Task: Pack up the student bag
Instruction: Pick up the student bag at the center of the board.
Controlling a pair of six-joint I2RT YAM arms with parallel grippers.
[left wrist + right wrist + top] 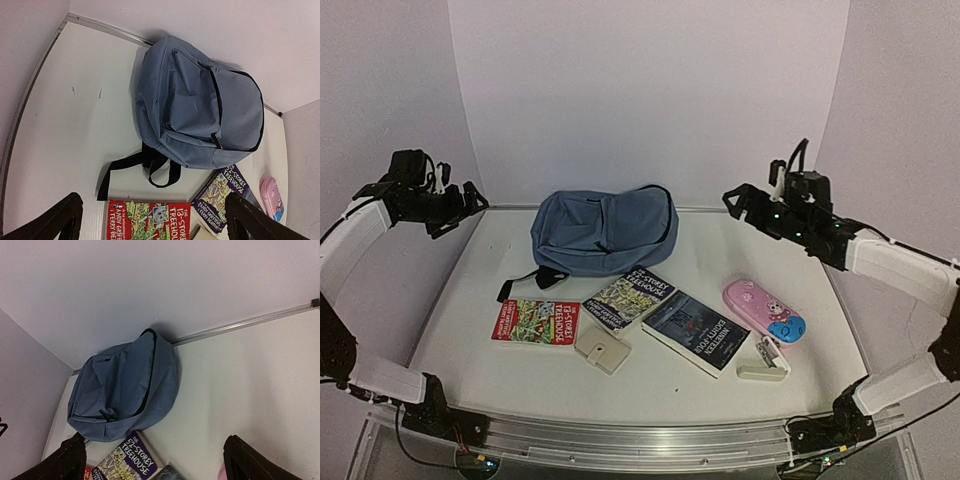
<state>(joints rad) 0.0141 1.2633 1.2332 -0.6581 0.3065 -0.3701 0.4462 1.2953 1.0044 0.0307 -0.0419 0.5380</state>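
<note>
The student bag (605, 230), slate-blue with black straps, lies flat at the back middle of the table; its main zip looks open. The left wrist view shows the bag (195, 110) with its black straps trailing toward the books, and the right wrist view shows the bag (125, 385) against the back wall. My left gripper (462, 210) hangs open high at the far left, well clear of the bag. My right gripper (733, 203) hangs open high at the right, also apart from it. Both grippers (153, 200) (155, 440) hold nothing.
In front of the bag lie a red book (535, 322), a purple book (628, 298), a dark book (695, 333), a pink pencil case (763, 310), a small beige box (602, 350) and a beige stapler-like item (762, 363). Walls enclose the table on three sides.
</note>
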